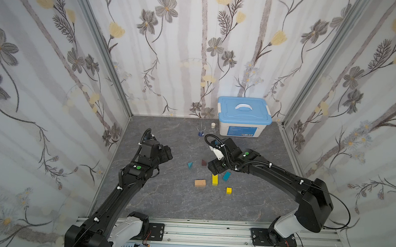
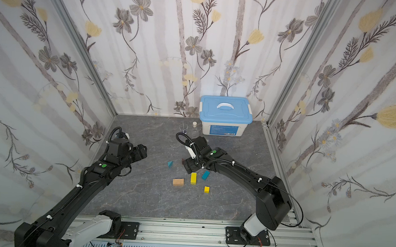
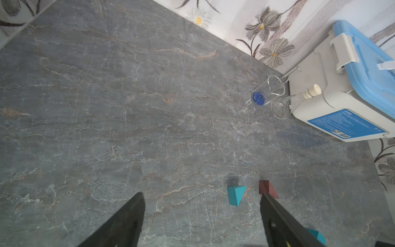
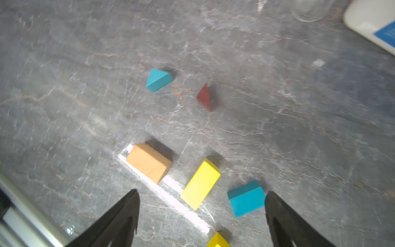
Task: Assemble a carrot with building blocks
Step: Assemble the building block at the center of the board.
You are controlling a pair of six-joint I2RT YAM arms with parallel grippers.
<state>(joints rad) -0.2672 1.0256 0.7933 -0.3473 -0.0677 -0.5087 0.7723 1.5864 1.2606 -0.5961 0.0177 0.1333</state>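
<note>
Six building blocks lie loose and apart on the grey table; no assembled carrot is in view. In both top views I see a teal triangle [image 1: 190, 165], maroon triangle [image 1: 203, 162], tan bar [image 1: 200, 183], yellow bar [image 1: 215, 179], teal bar [image 1: 226, 176] and yellow cube [image 1: 229, 190]. My right gripper [image 4: 202, 191] hangs open above the yellow bar [image 4: 201, 185] and teal bar [image 4: 245, 198], holding nothing. My left gripper [image 3: 201, 194] is open and empty, left of the teal triangle [image 3: 235, 194] and maroon triangle [image 3: 267, 188].
A blue-lidded white box [image 1: 244, 117] stands against the back wall. A glass beaker [image 1: 201, 130] and a small stoppered flask [image 1: 213, 126] stand just left of it. Floral walls close in three sides; a metal rail [image 1: 210, 231] runs along the front.
</note>
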